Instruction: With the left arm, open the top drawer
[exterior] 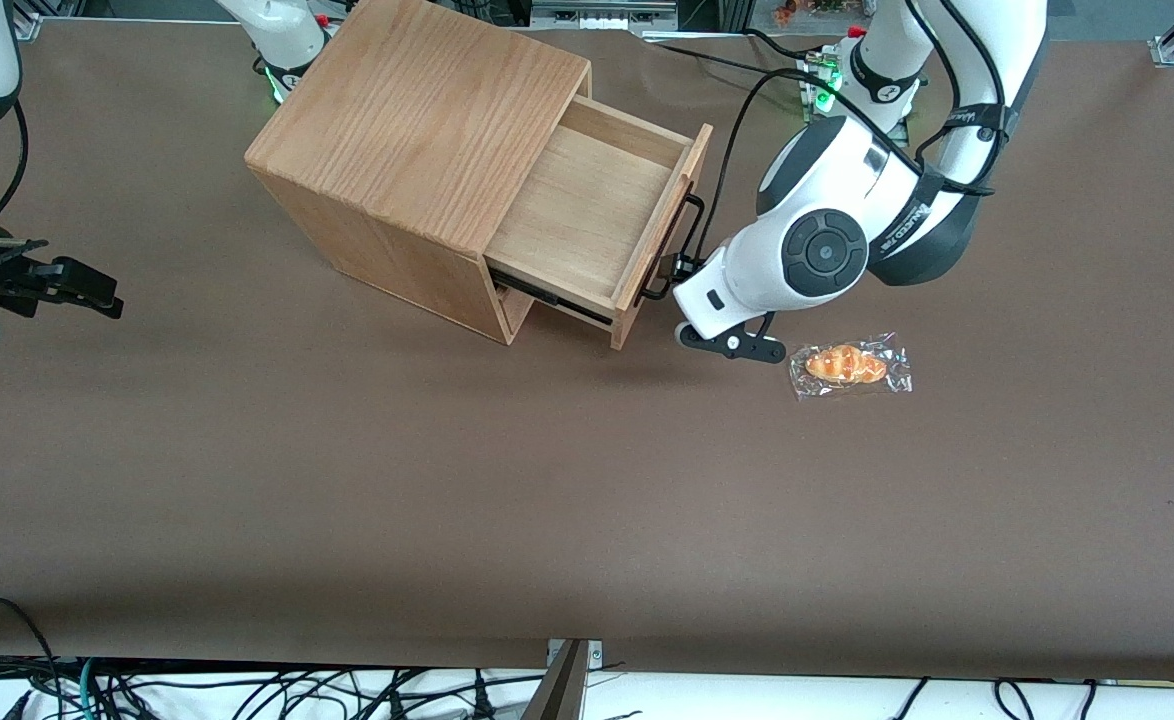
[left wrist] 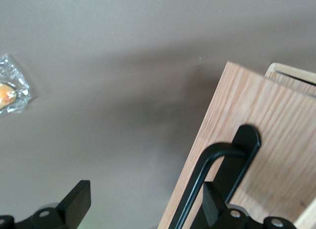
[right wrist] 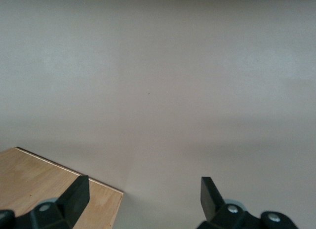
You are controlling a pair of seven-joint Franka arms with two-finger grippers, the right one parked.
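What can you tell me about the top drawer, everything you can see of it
The top drawer is light oak with a shallow pale-wood tray, empty as far as shown, and a flat front panel bearing a long thin black bar handle. It stands pulled well out of the oak box casing, on a dark slide rail. The left arm's gripper is open at the handle, one finger beside the bar, not clamping it.

One wooden cabinet (exterior: pixel 417 150) sits on the surface (exterior: pixel 347 480), with one top drawer (exterior: pixel 597 215) bearing one bar handle (exterior: pixel 682 245). One wrapped pastry (exterior: pixel 849 365). One claw (exterior: pixel 692 268) at the handle, fingers apart.
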